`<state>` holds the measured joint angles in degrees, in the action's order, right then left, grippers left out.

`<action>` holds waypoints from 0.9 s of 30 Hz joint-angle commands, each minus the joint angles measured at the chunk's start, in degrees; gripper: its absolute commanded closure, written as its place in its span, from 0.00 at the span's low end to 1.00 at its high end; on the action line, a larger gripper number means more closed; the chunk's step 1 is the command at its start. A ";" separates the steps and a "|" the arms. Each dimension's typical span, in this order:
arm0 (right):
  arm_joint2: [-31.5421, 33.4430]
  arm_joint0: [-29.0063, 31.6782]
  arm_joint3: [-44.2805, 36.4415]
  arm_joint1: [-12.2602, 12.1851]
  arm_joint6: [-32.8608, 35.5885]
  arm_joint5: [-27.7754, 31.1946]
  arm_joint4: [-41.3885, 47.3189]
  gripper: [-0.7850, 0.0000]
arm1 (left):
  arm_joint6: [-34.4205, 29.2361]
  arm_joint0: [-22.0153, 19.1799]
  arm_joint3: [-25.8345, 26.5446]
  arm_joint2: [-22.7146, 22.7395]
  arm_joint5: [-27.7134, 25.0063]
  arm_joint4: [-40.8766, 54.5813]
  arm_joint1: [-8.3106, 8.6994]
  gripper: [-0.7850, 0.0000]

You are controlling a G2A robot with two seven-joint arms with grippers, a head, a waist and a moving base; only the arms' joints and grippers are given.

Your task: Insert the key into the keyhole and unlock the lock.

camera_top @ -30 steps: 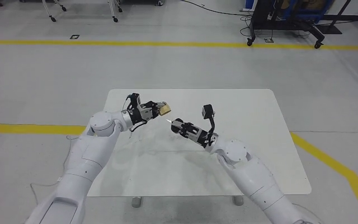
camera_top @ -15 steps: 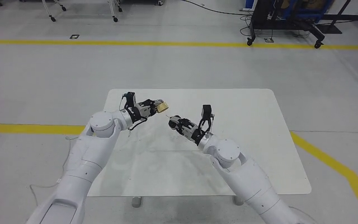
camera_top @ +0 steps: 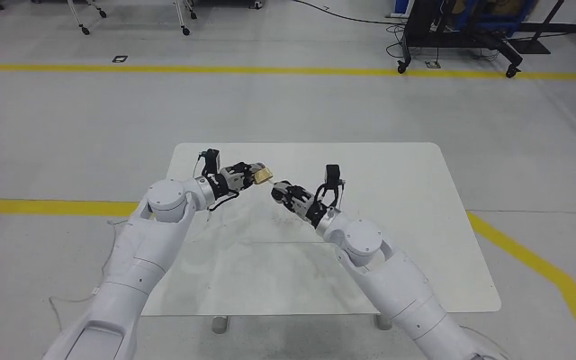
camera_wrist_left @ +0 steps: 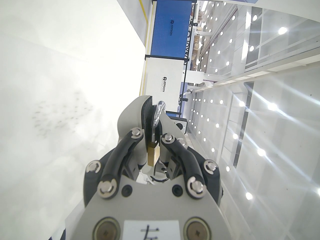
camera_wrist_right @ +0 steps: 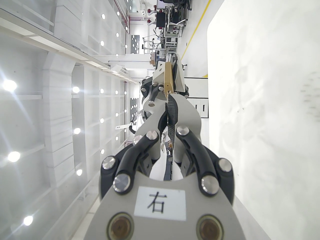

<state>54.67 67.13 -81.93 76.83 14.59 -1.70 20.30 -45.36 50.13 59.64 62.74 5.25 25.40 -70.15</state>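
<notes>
A brass padlock (camera_top: 261, 175) is held above the white table (camera_top: 405, 198) with my left gripper (camera_top: 249, 172) shut on it. In the left wrist view the brass body (camera_wrist_left: 153, 154) and its silver shackle (camera_wrist_left: 159, 111) sit between the closed fingers (camera_wrist_left: 140, 111). My right gripper (camera_top: 280, 190) is shut on the key, just in front of the lock. In the right wrist view the key's tip (camera_wrist_right: 169, 93) meets the end face of the padlock (camera_wrist_right: 167, 76), straight ahead of my right gripper (camera_wrist_right: 170, 102). Most of the key is hidden between the pads.
Both grippers hover over the far middle of the table. A patch of small dark marks (camera_wrist_left: 60, 118) lies on the tabletop. Yellow floor lines (camera_top: 270, 70) run behind the table, and a wheeled rack (camera_top: 459, 36) stands at the far right.
My right gripper has moved up toward the padlock, closing the gap until the key tip reaches it. The left gripper has shifted slightly back with the lock.
</notes>
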 commanded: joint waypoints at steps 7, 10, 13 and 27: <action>-1.28 -0.71 0.92 0.59 -2.01 1.19 -3.95 1.00 | 0.54 0.01 -0.07 -0.01 0.26 -0.05 -0.16 1.00; -1.77 -0.77 1.38 0.82 -3.68 2.87 -6.45 1.00 | 1.36 0.11 -0.08 0.19 0.57 0.29 -0.23 1.00; -1.96 -1.07 2.05 1.06 -5.11 4.06 -8.17 1.00 | 1.90 0.20 -0.09 0.52 0.72 0.68 -0.26 1.00; -2.84 -1.18 5.52 1.73 -6.20 20.76 -16.92 1.00 | 6.16 1.51 1.30 3.06 -0.74 3.78 -0.41 1.00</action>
<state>51.81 65.85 -76.43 78.50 7.99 18.15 2.95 -39.30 51.54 60.75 65.68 4.71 29.12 -70.55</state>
